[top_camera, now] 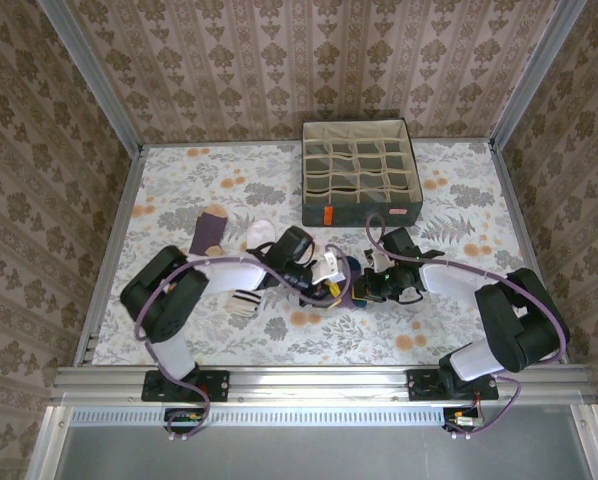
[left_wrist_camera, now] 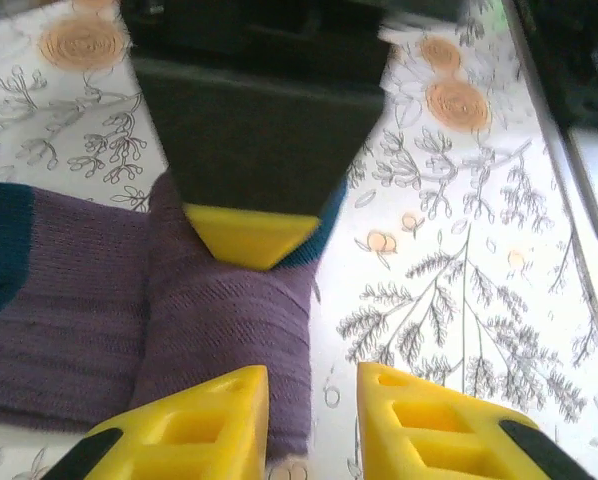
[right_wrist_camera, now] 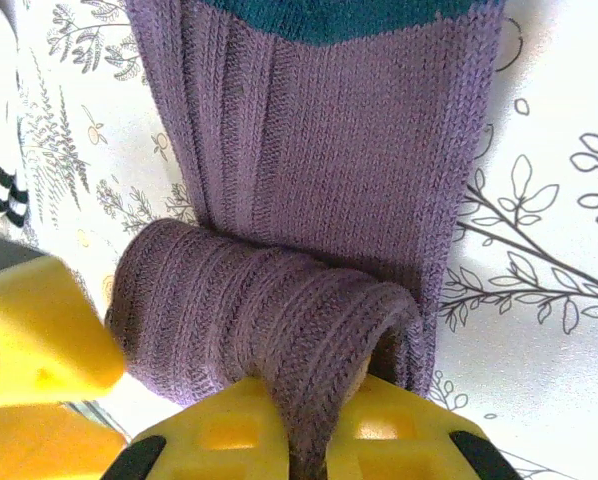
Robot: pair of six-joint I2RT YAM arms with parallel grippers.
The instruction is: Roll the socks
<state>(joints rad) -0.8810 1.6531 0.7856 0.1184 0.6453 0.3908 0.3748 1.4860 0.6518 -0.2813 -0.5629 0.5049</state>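
Under the right wrist camera, the purple sock (right_wrist_camera: 319,150) lies flat on the flowered table (right_wrist_camera: 549,200), its near end curled into a loose roll. The right gripper (right_wrist_camera: 311,405) is clamped on a ridge of that roll, the knit bunched tight between its jaws.

In the left wrist view, the left gripper (left_wrist_camera: 314,378) sits low at the sock's edge with its jaws a little apart. One finger is over the fabric and nothing is pinched. The right gripper's yellow tip faces it across the sock.

From above, both arms meet at mid-table over this sock. A white sock (top_camera: 244,302) and a second purple sock (top_camera: 209,235) lie off to the left, and a grey box (top_camera: 364,214) stands behind.

The sock looks light, limp and stretchy, so the roll will likely spring loose unless it is pinned. The best hold is probably across the whole thickness of the roll, near its middle, not on a single outer layer.
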